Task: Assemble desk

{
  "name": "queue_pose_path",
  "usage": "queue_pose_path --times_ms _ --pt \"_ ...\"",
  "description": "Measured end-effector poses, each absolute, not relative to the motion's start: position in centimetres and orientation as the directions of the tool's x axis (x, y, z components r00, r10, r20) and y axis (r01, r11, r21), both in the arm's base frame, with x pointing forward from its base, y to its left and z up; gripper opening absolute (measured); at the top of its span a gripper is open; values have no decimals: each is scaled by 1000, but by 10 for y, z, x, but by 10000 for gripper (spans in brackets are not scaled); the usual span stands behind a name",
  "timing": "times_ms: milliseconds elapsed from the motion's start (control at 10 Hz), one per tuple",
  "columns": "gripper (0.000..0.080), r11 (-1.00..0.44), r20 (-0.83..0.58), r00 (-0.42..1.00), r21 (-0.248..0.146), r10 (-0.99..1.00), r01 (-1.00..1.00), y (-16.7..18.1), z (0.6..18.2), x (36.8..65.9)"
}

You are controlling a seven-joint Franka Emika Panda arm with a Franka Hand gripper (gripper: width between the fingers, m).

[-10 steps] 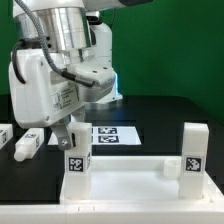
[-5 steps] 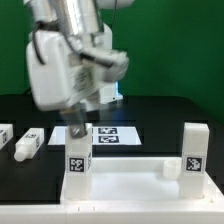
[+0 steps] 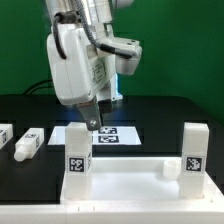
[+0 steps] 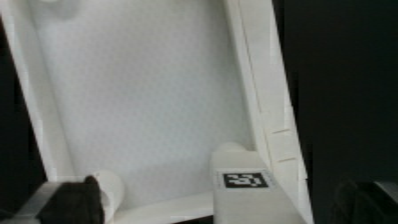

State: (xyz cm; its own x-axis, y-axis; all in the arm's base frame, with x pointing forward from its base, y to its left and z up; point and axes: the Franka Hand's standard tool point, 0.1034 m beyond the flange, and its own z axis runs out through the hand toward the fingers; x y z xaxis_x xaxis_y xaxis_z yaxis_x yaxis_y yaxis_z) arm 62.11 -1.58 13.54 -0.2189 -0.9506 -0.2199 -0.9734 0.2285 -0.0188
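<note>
The white rimmed desk panel (image 3: 130,187) lies at the front and fills the wrist view (image 4: 151,100). Two white tagged legs stand upright in its near corners, one on the exterior view's left (image 3: 77,152), one on its right (image 3: 193,151). One standing leg shows in the wrist view (image 4: 251,188). My gripper (image 3: 95,119) hangs open and empty just above and to the right of the left standing leg, apart from it. In the wrist view its dark fingers (image 4: 71,198) sit wide apart at the frame's edge. Two loose legs (image 3: 29,143) lie on the table at the exterior view's left.
The marker board (image 3: 112,135) lies flat behind the panel, beyond the gripper. A second loose leg (image 3: 4,135) sits at the far left edge. The table is black, with a green wall behind it.
The arm has swung toward the exterior view's right and risen, leaving the left standing leg it was down on. That leg stays upright in its socket.
</note>
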Motion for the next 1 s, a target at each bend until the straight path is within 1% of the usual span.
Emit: queue_pose_path --times_ms 100,200,300,400,500,800,900,1000 --pt "649 217 -217 -209 -15 -954 -976 -3 134 609" --pt "649 209 -205 -201 -15 -958 -978 7 126 590" --pt "649 190 -188 -187 1 -964 -982 11 120 580" --pt "649 183 -183 -181 7 -966 -983 16 115 576" --pt "649 187 -187 -184 3 -965 -982 15 117 578" --pt "649 185 -186 -183 6 -965 -983 16 114 576" --pt "649 198 -174 -185 -58 -967 -979 10 105 574" --pt "649 228 -158 -208 -119 -965 -966 1 87 558"
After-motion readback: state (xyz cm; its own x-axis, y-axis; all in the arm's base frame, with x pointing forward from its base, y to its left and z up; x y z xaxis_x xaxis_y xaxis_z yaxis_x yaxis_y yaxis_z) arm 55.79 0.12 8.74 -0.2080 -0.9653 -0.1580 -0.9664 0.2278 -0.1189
